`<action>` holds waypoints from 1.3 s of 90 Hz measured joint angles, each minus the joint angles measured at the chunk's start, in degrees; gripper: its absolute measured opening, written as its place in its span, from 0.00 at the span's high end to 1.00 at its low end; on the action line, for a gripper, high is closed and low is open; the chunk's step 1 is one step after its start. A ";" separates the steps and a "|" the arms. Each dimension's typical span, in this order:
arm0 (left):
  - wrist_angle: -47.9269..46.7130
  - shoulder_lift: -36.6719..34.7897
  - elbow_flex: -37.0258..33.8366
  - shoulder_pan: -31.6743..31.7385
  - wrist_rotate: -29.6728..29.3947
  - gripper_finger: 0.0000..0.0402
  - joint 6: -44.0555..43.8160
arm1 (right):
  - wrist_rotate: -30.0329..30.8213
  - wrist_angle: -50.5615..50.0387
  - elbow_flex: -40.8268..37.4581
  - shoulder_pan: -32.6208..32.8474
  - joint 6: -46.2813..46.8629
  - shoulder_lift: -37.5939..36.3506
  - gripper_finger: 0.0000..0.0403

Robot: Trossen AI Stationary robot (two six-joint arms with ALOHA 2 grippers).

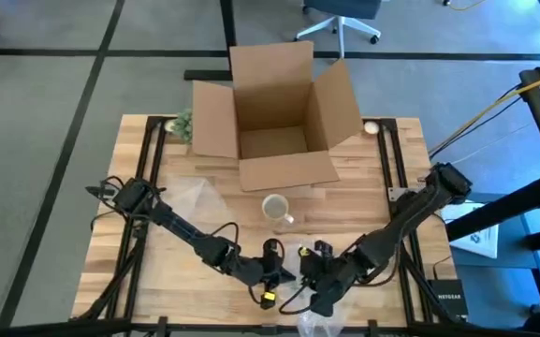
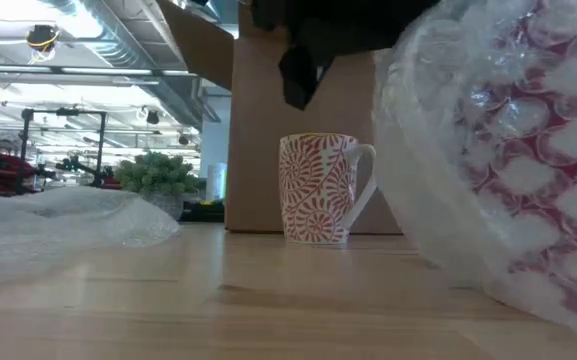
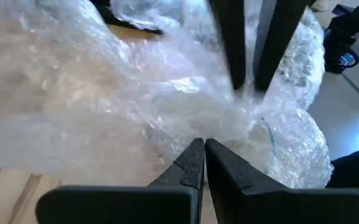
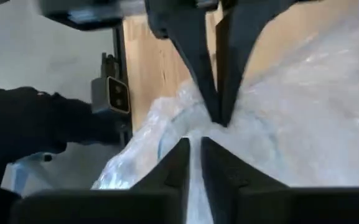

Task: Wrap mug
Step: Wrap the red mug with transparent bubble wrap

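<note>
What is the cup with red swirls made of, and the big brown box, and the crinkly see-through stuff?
The red-and-white patterned mug looks like glazed ceramic: smooth, slightly glossy. The open brown box looks like matte cardboard, with folded flaps. The clear crinkly sheet looks like plastic bubble wrap, shiny with round bubbles.

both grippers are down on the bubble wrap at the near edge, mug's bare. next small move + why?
Probably keep folding and pressing the clear bubble wrap sheet around the red item already inside it. Left gripper and right gripper each look shut on the sheet near the table's front edge, while the mug stands upright and unwrapped before the open cardboard box.
</note>
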 joint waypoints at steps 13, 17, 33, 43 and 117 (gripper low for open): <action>-0.01 0.03 0.00 0.01 0.09 1.00 0.33 | 4.28 -13.44 1.92 2.47 5.15 -4.29 0.75; 0.00 0.03 -0.01 0.01 0.09 1.00 0.33 | 6.09 -17.25 1.92 3.23 7.62 -5.41 0.71; 0.54 0.08 -0.07 0.03 0.23 1.00 1.04 | 12.05 -36.61 0.12 8.33 22.05 -7.12 0.59; 0.79 0.12 -0.11 0.03 0.21 1.00 1.20 | 13.01 -36.58 -5.49 11.16 28.85 -7.12 0.58; 0.98 0.14 -0.13 0.08 0.29 1.00 1.11 | 4.18 9.76 -2.91 0.62 -5.63 4.75 0.98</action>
